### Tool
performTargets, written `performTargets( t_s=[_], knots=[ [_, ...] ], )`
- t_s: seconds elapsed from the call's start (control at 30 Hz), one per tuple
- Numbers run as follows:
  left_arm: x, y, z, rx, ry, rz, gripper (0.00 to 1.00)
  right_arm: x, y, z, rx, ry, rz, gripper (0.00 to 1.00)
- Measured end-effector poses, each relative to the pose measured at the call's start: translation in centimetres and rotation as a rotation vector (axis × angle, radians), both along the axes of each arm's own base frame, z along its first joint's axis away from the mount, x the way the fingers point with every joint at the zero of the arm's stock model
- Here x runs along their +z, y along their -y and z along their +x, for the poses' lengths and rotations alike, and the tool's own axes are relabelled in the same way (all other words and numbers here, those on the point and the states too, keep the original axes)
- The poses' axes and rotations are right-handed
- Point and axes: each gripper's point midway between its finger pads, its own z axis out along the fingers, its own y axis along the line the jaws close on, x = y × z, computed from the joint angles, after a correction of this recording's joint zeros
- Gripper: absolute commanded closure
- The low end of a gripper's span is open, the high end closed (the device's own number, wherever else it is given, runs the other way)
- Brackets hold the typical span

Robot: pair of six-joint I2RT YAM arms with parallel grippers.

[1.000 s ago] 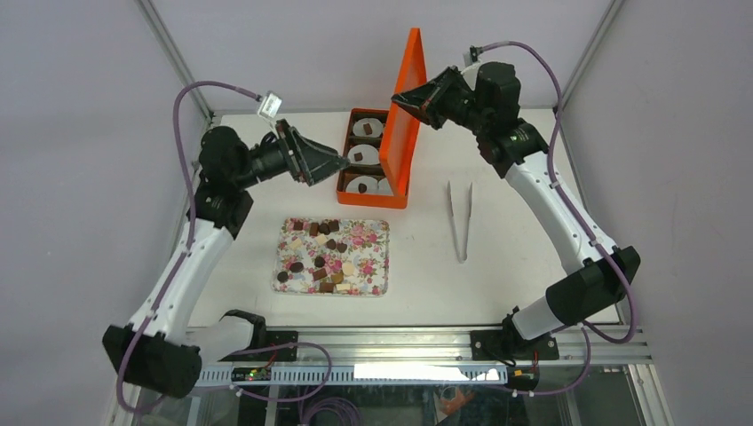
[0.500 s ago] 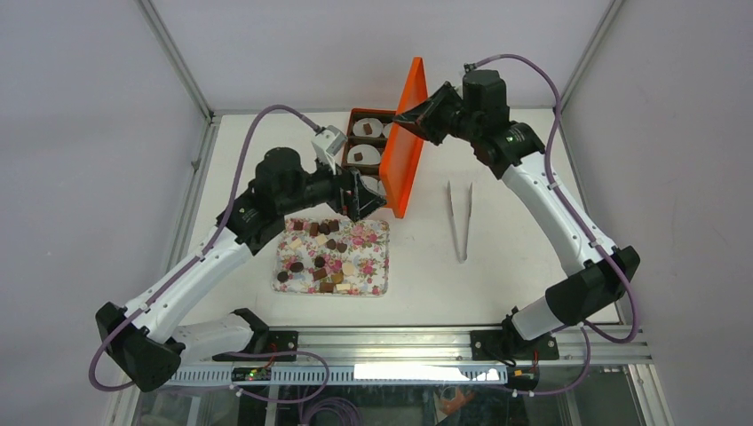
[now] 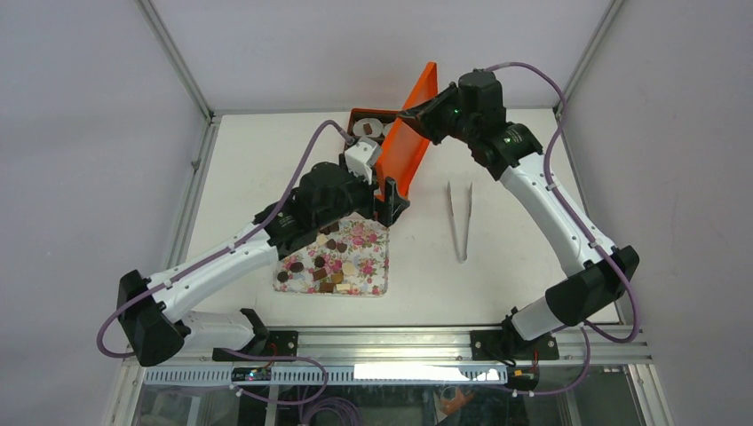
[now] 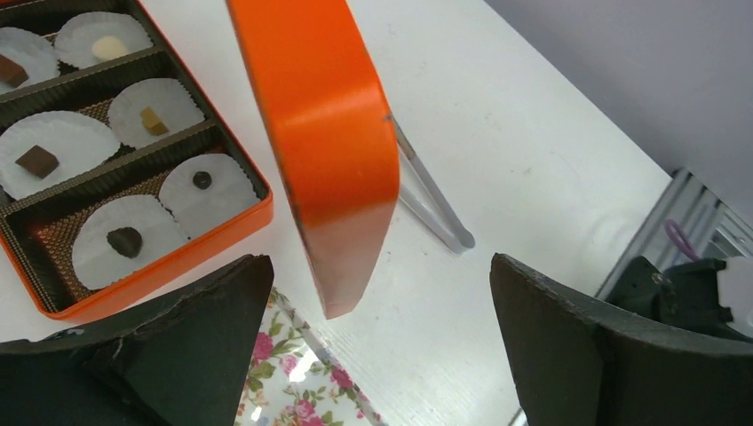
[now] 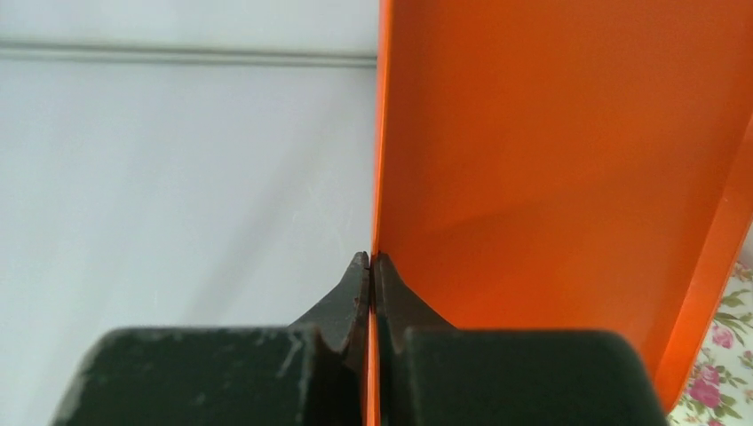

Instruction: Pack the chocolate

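Loose chocolate [image 3: 320, 262] pieces, dark, light brown and cream, lie on a floral tray [image 3: 373, 266]. More chocolate [image 4: 37, 161] sits in white paper cups inside the orange box [image 4: 160, 271]. The box's orange lid [image 3: 408, 146] stands tilted beside the box. My right gripper [image 3: 416, 114] is shut on the lid's thin top edge [image 5: 377, 177], its fingertips [image 5: 359, 271] pinching the wall. Below the lid's near corner [image 4: 342, 293] my left gripper [image 4: 377, 266] hangs wide open, holding nothing, above the tray's corner [image 4: 293, 390].
Metal tweezers [image 3: 459, 217] lie on the white table right of the lid, partly hidden behind it in the left wrist view [image 4: 439, 209]. My left arm [image 3: 266, 235] stretches across the tray and covers its upper left part. Frame posts bound the table.
My left arm has swung from the box's left side across the tray to the lid's near end. The lid, still pinched by my right gripper, has tilted over to the right.
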Motion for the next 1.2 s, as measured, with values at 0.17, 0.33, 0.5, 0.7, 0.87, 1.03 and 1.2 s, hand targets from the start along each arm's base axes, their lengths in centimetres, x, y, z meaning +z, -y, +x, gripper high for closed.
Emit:
performTargets(
  t_s=[0.17,0.33,0.5,0.7,0.87,1.03,1.2],
  knots=[
    [-1.7,0.7,1.4,0.074,0.013,0.046,0.1,-0.3,0.8,0.8,-0.092,-0.038,0.027,1.0],
    [-0.9,0.7,2.0,0.125,0.091,0.066,0.23,-1.2,0.9,0.9,-0.116,-0.081,0.045,1.0],
    [-0.3,0.3,3.0,0.171,0.159,0.066,0.37,-1.8,0.8,0.7,-0.12,-0.113,0.065,1.0],
    [0.3,0.1,3.6,0.192,0.202,0.056,0.67,-2.1,0.5,0.5,-0.116,-0.134,0.09,1.0],
    [0.6,-0.7,4.3,0.242,0.23,0.069,1.0,-2.7,0.7,0.5,-0.125,-0.159,0.105,1.0],
    [0.5,-1.0,4.3,0.257,0.234,0.07,1.0,-3.0,0.7,0.4,-0.126,-0.173,0.115,1.0],
    [0.4,-2.0,4.4,0.272,0.276,0.11,1.0,-3.0,0.4,0.2,-0.098,-0.179,0.128,0.44]
  ],
)
